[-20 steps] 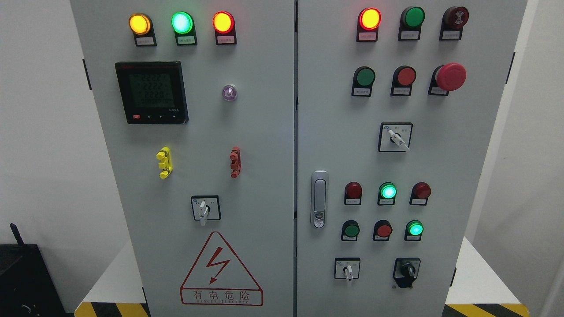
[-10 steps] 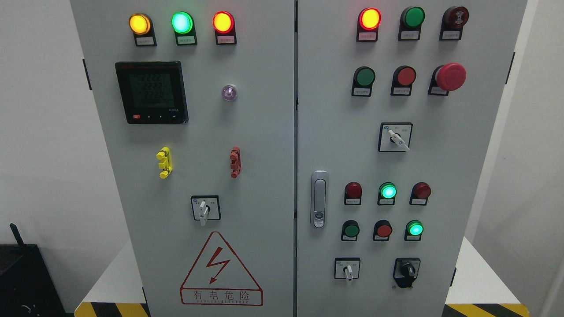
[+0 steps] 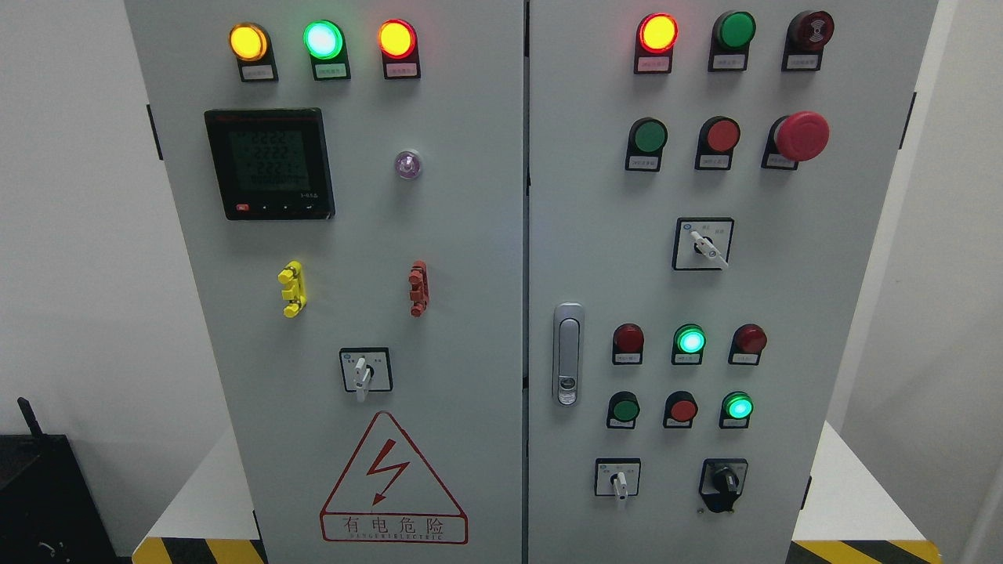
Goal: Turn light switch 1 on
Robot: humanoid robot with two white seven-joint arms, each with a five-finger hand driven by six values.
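A grey control cabinet (image 3: 470,258) with two doors fills the head view. On the right door, a row of push buttons sits low down: a dark green one (image 3: 624,410), a red one (image 3: 682,410) and a lit green one (image 3: 737,407). Above them are a dark red lamp (image 3: 628,338), a lit green lamp (image 3: 689,341) and another dark red lamp (image 3: 750,338). Below sit a white rotary selector (image 3: 619,479) and a black rotary knob (image 3: 723,479). The labels are too small to read, so which control is light switch 1 I cannot tell. Neither hand shows.
The left door carries a digital meter (image 3: 269,164), three lit lamps (image 3: 323,40), a selector (image 3: 363,372) and a red warning triangle (image 3: 392,482). A red emergency stop (image 3: 801,136) juts out at upper right. A door handle (image 3: 568,354) sits by the centre seam.
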